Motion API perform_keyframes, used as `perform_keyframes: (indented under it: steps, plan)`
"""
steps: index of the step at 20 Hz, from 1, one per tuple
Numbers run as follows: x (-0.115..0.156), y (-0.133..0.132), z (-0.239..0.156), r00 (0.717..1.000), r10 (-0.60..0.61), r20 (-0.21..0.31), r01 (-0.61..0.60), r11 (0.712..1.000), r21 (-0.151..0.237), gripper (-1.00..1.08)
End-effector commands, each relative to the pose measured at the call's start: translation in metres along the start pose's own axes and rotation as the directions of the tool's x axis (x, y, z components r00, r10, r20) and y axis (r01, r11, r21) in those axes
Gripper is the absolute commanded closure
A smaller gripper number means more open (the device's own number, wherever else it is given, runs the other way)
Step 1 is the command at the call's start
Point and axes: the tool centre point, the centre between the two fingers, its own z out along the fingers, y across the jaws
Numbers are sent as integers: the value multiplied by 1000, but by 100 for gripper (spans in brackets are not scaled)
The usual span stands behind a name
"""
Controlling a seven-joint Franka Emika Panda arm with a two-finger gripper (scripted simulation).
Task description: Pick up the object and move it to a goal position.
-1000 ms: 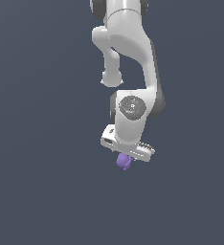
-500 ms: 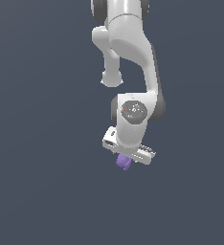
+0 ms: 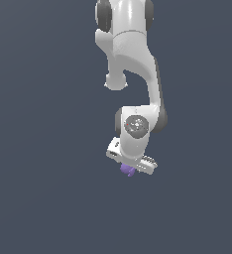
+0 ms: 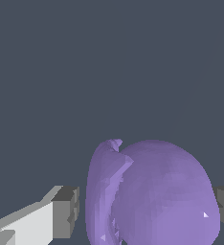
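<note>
The purple lumpy object [image 3: 128, 170] is just under the white gripper [image 3: 129, 169] of the arm in the exterior view, only its lower part showing below the hand. In the wrist view the object [image 4: 150, 194] fills the space between the two grey fingertips [image 4: 66, 212], which stand open around it. The gripper is open around the object and does not hold it yet. No goal marker shows in either view.
The white arm [image 3: 133, 64] reaches down from the top of the exterior view. Around it is only a plain dark grey-blue background; no table edge or other object shows.
The arm and gripper have moved slightly down over the purple object. The fingers have not closed on it.
</note>
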Motion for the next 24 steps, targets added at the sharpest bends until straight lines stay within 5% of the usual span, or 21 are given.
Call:
perform_keyframes:
  steps: [1,5,6,24]
  plan:
    - [0,0,7,1000,1,-1,-1,1000,1,-92]
    - [2,-1,7,1000,1,-1,-1,1000,1,-92]
    - [2,-1,7,1000,1,-1,-1,1000,1,108]
    - [3,8,-9,1000,1,-1,-1,1000,1,108]
